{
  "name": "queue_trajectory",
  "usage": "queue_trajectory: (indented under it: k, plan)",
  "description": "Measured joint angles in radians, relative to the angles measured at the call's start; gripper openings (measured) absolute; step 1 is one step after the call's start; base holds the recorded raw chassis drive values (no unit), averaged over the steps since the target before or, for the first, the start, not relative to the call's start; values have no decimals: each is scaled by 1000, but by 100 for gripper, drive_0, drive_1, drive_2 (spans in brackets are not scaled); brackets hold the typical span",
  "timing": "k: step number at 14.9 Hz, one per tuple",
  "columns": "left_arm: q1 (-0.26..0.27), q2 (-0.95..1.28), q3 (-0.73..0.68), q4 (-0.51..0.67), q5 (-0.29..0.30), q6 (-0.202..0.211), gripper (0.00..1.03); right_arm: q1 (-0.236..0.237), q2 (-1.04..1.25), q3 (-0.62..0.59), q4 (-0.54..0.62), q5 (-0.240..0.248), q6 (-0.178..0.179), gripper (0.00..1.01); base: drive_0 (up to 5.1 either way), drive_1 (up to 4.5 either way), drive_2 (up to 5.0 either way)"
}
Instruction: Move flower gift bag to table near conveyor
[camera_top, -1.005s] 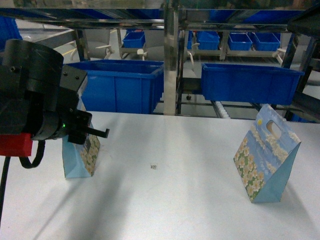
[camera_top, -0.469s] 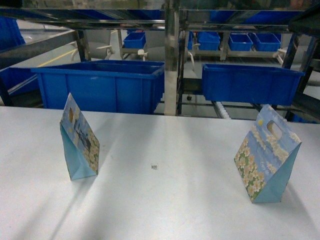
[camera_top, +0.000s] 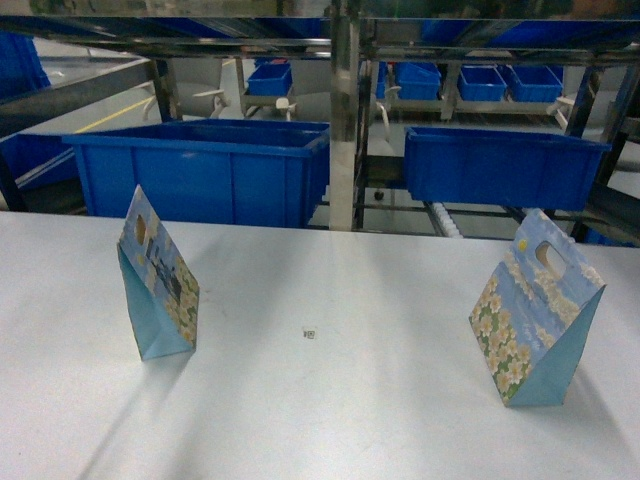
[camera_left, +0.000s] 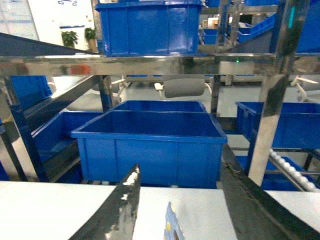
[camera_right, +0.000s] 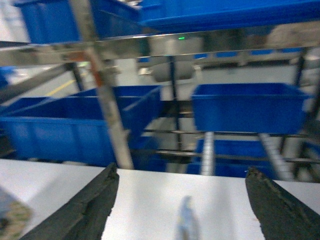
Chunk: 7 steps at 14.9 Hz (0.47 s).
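Two flower gift bags stood upright on the white tabletop (camera_top: 330, 400): one at left (camera_top: 158, 285), one at right (camera_top: 535, 322), before the roller conveyor (camera_top: 445, 218). Both grippers, left (camera_left: 177, 210) and right (camera_right: 180, 210), hung spread and empty. A clean release means withdrawing straight. Wrist views cropped each bag.

Blue plastic bins (camera_top: 205, 170) on steel shelving (camera_top: 343, 120)

Bright, even light with a neutral cast. Soft shadows stretch toward the near left across the table (camera_top: 330, 420). Steel rails (camera_left: 150, 65) glare. The right wrist view is motion-blurred throughout.
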<state>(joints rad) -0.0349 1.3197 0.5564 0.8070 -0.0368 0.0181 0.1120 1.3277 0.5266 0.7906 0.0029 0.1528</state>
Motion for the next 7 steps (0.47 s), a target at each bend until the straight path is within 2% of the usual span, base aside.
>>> queue_trajectory:
  k: [1, 2, 3, 4, 5, 6, 7]
  plan:
    - [23, -29, -52, 11, 32, -4, 37, -12, -34, -60, 34, 68, -56, 65, 0, 0, 0]
    - [39, -64, -143, 18, 31, -12, 21, -32, -86, -129, 53, 82, -103, 51, 0, 0, 0]
    - [37, -110, -206, 31, 34, -12, 7, -36, -137, -191, 61, 73, -127, 34, 0, 0, 0]
    - [33, -151, -239, 36, 37, -13, 2, -37, -172, -231, 62, 63, -135, 23, 0, 0, 0]
    - [33, -192, -274, 40, 37, -15, 2, -44, -209, -265, 61, 55, -143, 12, 0, 0, 0]
    - [35, -238, -317, 32, 35, -15, 2, -99, -259, -306, 51, 2, -149, 2, 0, 0, 0]
    - [35, -275, -353, 21, 36, -15, 2, -119, -300, -336, 37, 7, -150, 2, 0, 0, 0]
